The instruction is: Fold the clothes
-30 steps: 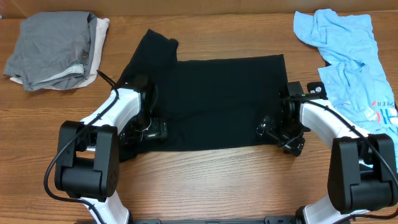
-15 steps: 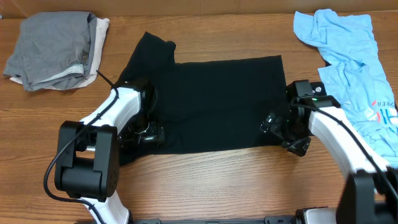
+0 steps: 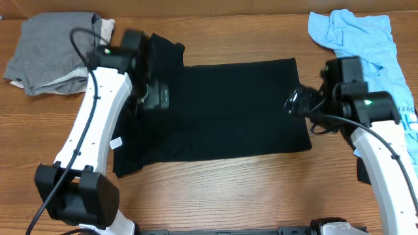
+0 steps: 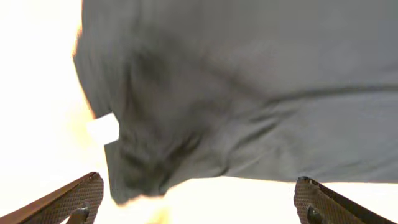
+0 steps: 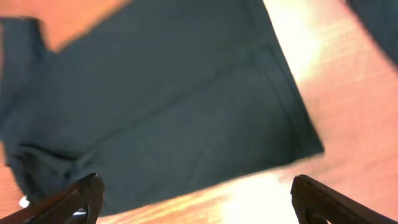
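Your L gripper point(image 3: 153, 96) hovers over the black T-shirt point(image 3: 228, 111) at its 10 o'clock corner, R gripper point(image 3: 297, 103) at its 3 o'clock edge, both w/ fingers spread, empty. Shirt's spread out mid table point(image 3: 215, 189); grey garment point(image 3: 49, 49) at 10, light-blue garment point(image 3: 359, 39) at 2

A wooden table point(image 3: 222, 189) — brown, its grain running side to side.

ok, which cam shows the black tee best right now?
Overhead: nearly all of the black T-shirt shows, spread on the table. Left wrist shows only a washed-out, blurred patch with a white tag. Right wrist shows a blurred stretch ending at one corner.
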Tool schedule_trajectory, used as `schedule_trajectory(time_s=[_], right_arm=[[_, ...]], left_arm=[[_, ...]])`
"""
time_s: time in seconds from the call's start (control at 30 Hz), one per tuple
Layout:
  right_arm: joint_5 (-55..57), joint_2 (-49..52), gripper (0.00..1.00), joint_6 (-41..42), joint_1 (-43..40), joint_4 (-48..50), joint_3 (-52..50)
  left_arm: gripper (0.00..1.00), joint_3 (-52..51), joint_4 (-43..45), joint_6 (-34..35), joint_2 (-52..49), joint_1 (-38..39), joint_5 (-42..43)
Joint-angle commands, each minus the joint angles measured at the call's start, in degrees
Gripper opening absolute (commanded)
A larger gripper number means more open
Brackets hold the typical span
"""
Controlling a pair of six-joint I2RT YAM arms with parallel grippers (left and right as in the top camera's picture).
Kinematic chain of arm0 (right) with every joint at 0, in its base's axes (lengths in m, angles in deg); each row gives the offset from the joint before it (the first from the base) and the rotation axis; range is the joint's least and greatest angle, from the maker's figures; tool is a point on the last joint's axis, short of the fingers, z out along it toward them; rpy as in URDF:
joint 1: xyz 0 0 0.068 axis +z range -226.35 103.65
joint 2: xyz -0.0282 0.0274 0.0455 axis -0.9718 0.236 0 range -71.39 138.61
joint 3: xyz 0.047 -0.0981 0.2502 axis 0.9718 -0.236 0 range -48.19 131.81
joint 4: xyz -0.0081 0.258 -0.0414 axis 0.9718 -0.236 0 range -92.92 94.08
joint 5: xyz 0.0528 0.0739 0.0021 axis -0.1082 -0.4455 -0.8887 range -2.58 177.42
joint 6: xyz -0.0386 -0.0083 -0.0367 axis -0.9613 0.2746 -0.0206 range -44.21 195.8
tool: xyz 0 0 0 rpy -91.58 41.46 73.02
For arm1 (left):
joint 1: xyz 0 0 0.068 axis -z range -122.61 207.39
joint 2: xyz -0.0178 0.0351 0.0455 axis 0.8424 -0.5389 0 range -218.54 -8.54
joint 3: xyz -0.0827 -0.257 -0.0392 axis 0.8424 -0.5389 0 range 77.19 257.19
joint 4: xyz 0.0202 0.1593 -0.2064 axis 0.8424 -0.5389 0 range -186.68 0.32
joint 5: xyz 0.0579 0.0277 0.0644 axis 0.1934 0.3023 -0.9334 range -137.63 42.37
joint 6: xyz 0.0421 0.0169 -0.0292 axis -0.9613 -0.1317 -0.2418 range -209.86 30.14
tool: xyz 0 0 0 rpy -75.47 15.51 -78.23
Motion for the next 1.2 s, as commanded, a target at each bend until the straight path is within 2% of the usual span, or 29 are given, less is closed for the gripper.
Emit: schedule_trajectory(time_s=[0.0, 0.17, 0.33, 0.53, 0.87, 1.17], right_arm=[[0.61, 1.53, 1.00, -4.92, 0.17, 1.31, 6.80], [1.68, 7.39, 1.00, -6.86, 0.17, 6.91, 14.03], [5.68, 15.30, 1.00, -8.70, 0.17, 14.97, 16.20], [8.63, 23.54, 1.00, -9.84, 0.17, 18.47, 16.20], [8.98, 28.41, 1.00, -9.79, 0.11, 19.78, 16.00], [8.96, 28.41, 1.00, -9.79, 0.11, 19.23, 15.98]], left_arm=[[1.00, 6.75, 2.82, -6.05, 1.38, 0.42, 4.66], [1.00, 12.90, 10.49, -8.87, -2.71, 0.31, 5.49], [1.00, 24.09, 16.68, -9.75, -14.86, -0.70, 5.22], [1.00, 33.55, 25.33, -9.73, -28.57, -1.11, 1.07], [0.98, 34.47, 39.36, -11.23, -41.27, -1.44, -6.14], [0.91, 34.53, 43.71, -11.23, -46.93, -4.04, -1.97]])
